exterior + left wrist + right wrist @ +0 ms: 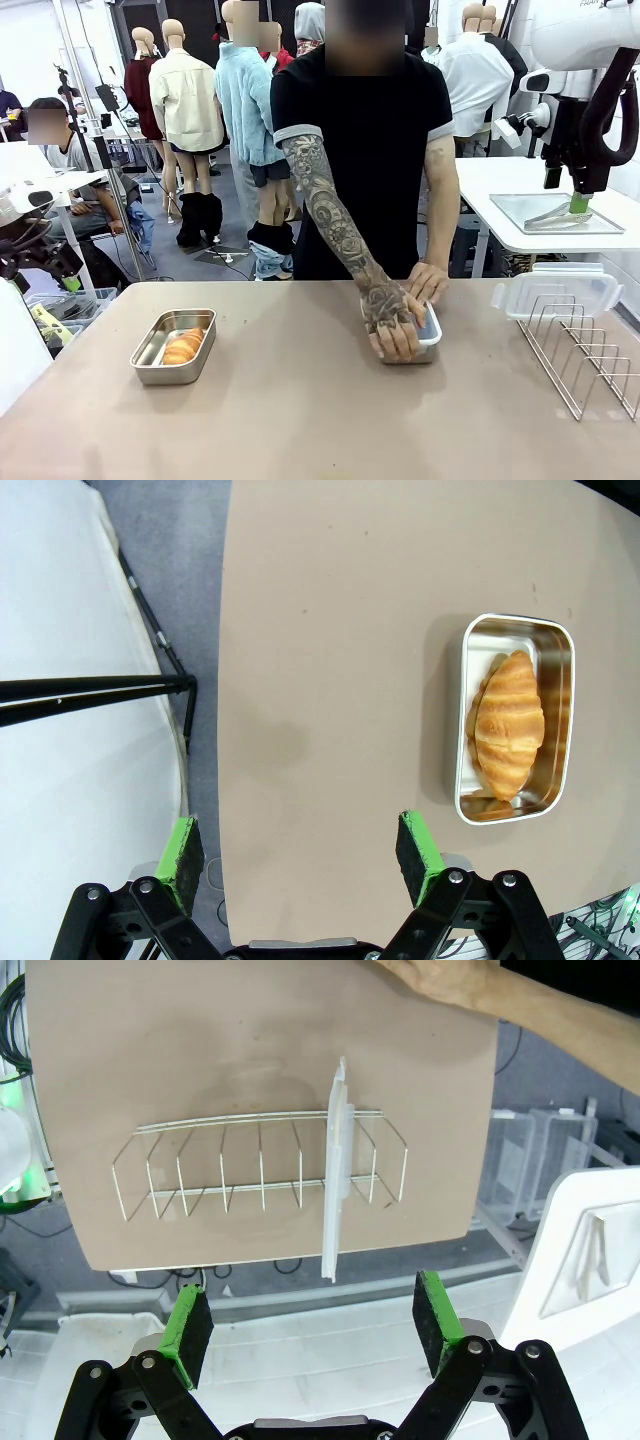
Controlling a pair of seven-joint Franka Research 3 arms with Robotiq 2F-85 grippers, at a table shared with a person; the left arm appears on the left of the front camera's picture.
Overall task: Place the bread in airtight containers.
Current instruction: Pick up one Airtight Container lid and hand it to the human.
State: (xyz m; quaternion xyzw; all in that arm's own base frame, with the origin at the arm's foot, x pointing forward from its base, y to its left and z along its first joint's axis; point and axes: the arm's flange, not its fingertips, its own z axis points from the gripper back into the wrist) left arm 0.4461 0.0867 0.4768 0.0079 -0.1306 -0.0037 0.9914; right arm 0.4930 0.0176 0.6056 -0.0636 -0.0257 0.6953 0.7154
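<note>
Plainly, the left gripper (300, 855) hangs with its green pads spread wide and nothing between them, above the table's (330, 630) edge, with bare brown top running away toward 12 o'clock. One croissant (508, 735) lies lengthwise in an open steel box (556, 670) at about 3 o'clock in the left wrist view, well apart from the pads, with bare table all round the box. In the front view this box sits toward 8 o'clock on the tabletop, set in from the edges. Just right of centre there, a person's tattooed hand (392, 320) presses flat on a second steel box (433, 335), and the other hand (430, 281) touches its far side. What lies inside is hidden. The right gripper (312, 1325), also wide open and empty, hovers off the table's edge beside the wire rack (200, 1165). A clear lid (335, 1175) stands on edge in one slot of the rack, overhanging the table edge toward 6 o'clock.
</note>
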